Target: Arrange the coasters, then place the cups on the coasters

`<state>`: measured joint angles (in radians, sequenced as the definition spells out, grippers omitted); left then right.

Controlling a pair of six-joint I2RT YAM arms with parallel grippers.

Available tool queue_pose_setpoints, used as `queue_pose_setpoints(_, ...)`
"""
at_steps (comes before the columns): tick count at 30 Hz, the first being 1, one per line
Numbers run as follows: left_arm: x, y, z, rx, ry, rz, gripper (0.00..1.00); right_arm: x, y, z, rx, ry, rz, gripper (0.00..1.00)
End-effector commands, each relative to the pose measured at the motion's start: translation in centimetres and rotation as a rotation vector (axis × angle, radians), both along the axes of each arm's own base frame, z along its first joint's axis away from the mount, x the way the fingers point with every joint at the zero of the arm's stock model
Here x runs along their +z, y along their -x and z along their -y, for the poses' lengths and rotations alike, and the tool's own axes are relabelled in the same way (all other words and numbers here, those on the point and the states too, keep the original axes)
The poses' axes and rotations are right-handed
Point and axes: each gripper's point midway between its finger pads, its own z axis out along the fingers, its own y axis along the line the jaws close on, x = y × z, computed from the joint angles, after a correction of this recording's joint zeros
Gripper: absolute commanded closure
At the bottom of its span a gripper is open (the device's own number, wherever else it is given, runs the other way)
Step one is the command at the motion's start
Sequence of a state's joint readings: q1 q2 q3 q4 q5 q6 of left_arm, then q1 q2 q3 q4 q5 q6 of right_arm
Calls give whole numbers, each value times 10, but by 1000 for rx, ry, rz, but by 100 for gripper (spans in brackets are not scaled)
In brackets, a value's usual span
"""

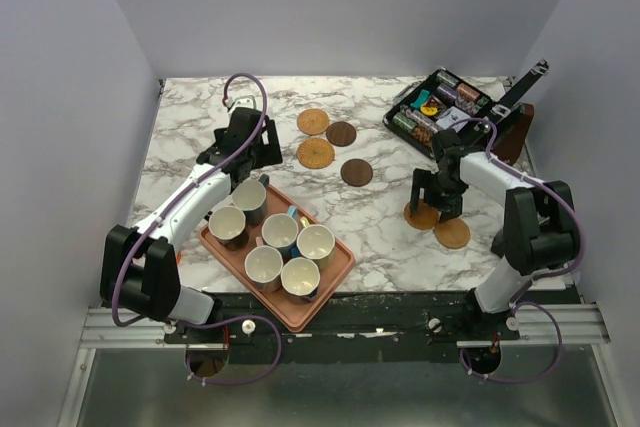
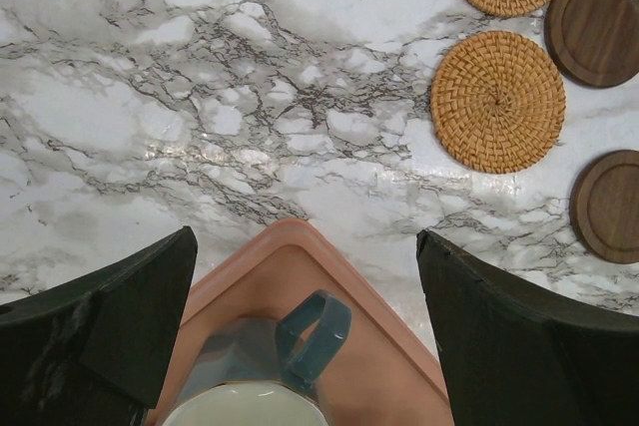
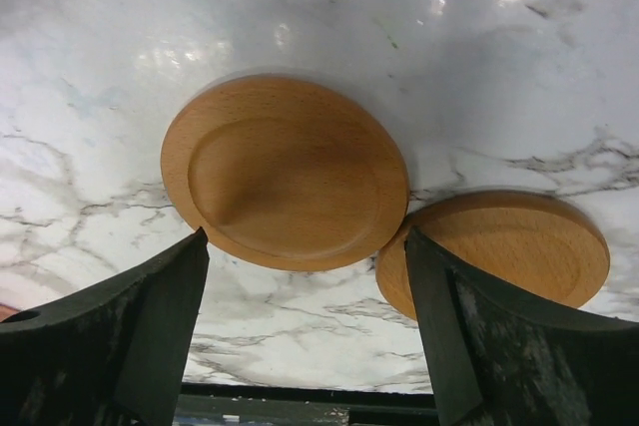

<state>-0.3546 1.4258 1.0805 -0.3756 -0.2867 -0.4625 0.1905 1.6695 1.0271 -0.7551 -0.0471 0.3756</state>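
Straddling pale round wooden coaster [image 3: 285, 172], right of salmon-pink rectangular tray [image 1: 300, 319], with right claw [image 3: 305, 241] jaws apart, likely for regrouping. Holding left claw [image 2: 305, 246] spread above tray's cream-lined cups [image 1: 282, 234], pending coasters.

No readable text, label or number — none in any view

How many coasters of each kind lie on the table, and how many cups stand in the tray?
Woven coasters: 2
Dark brown coasters: 2
Light wooden coasters: 2
Cups: 6
Total: 12
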Motion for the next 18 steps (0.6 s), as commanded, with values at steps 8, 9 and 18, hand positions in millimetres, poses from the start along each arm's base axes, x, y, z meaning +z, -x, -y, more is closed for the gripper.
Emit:
queue_pose_setpoints(8,10,6,-6,27,15,30,1,-1,-33,-51,118,-232,9,19)
queue_pose_setpoints(9,10,6,-6,28,16,30,1,-1,-35,-54,131,-241,9,19)
queue_pose_setpoints(18,13,6,-7,32,10,33,1,1,-53,-89,246,-246,-2,20)
